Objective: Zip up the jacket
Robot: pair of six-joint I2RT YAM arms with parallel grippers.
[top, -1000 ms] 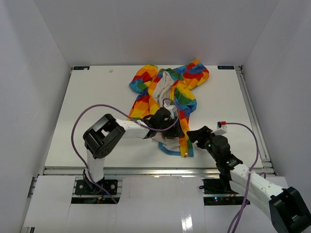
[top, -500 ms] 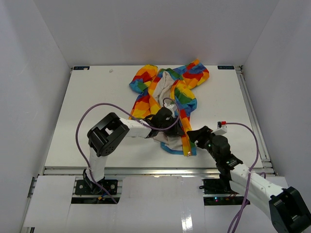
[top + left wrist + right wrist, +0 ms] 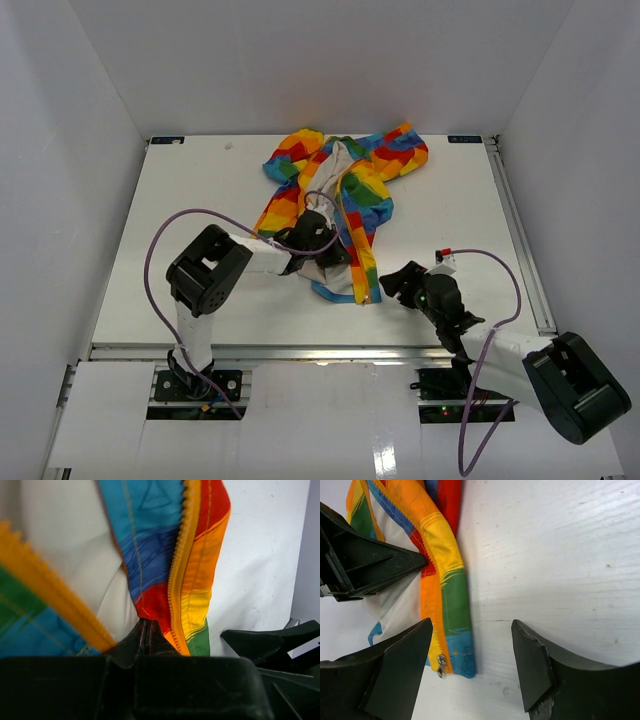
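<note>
Dragged since a second ago, the jacket (image 3: 345,190) is now lying a little farther toward 11 o'clock on the desk (image 3: 200,200). Its lower hem is sitting closer to the middle than before. The left hand (image 3: 318,240) has travelled the same way with it. Its jaws, which were standing apart a second ago, are now closed tight and are pinching the jacket's fabric near the lower front edge. In the left wrist view, the yellow zipper (image 3: 180,580) is running down along the red, orange and green panel toward the clamped fingers (image 3: 147,635), with white lining showing at 10 o'clock of them.

The jacket is spreading open from the desk's centre toward 12 o'clock, and its front is lying unzipped.

The right hand (image 3: 395,285) is sitting at 4 o'clock of the left hand, just beside the hem corner. Its jaws are standing wide apart and are gripping nothing. In its wrist view, a small metal zipper end (image 3: 440,661) is lying at the blue hem, close to the finger at 9 o'clock.
</note>
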